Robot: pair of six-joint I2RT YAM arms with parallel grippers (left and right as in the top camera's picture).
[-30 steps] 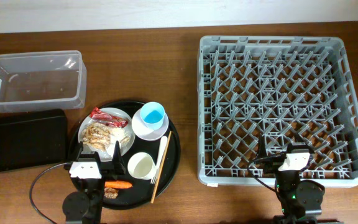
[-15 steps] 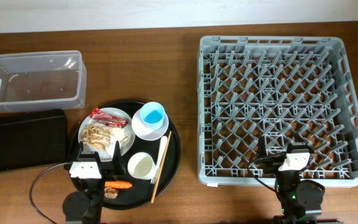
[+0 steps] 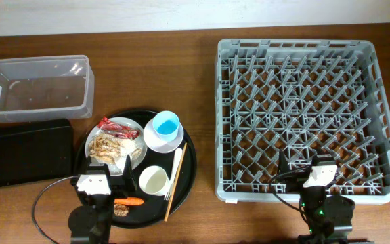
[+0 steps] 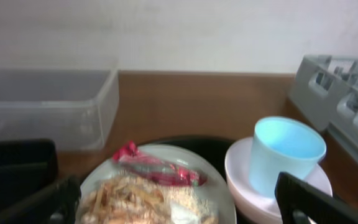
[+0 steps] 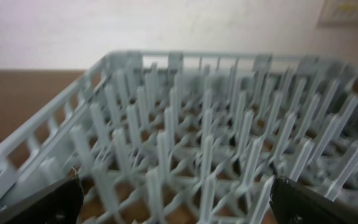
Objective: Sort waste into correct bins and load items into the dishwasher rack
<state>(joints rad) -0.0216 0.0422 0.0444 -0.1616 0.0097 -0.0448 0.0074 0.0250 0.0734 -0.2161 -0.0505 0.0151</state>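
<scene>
Left hand (image 4: pixel 180 204) was spread wide, both dark fingers (image 4: pixel 48 200) out at the edges of its wrist view and nothing between them, hanging over the near side of the white plate (image 4: pixel 219 186). On that plate lay the beige food scraps (image 4: pixel 135 198), and just behind them the crumpled red-and-white wrapper (image 4: pixel 157 169). To the right, the light blue cup (image 4: pixel 286 152) stood upright in the small white bowl (image 4: pixel 241 180). From overhead, plate and bowl both sat on the round black tray (image 3: pixel 190 159), along with the white cup (image 3: pixel 154 179), upright and empty, and the wooden chopsticks (image 3: pixel 175 177) lying just to its right. Down at the tray's near edge lay the orange carrot (image 3: pixel 130 201), with the small brown morsel (image 3: pixel 120 211) just beside it. Further left on the table (image 3: pixel 154 68), the shallow black tray (image 3: pixel 22 152) lay flat, and behind it the clear tub (image 3: pixel 38 114), both with nothing in them. Over on the other side, the right hand (image 5: pixel 176 202) was just as wide open and gripped nothing, fingers framing the near rows of pegs. It hung over the near edge of the grey dishwasher rack (image 3: pixel 303 115), which held no dishes, and the wrist picture there was blurred.
</scene>
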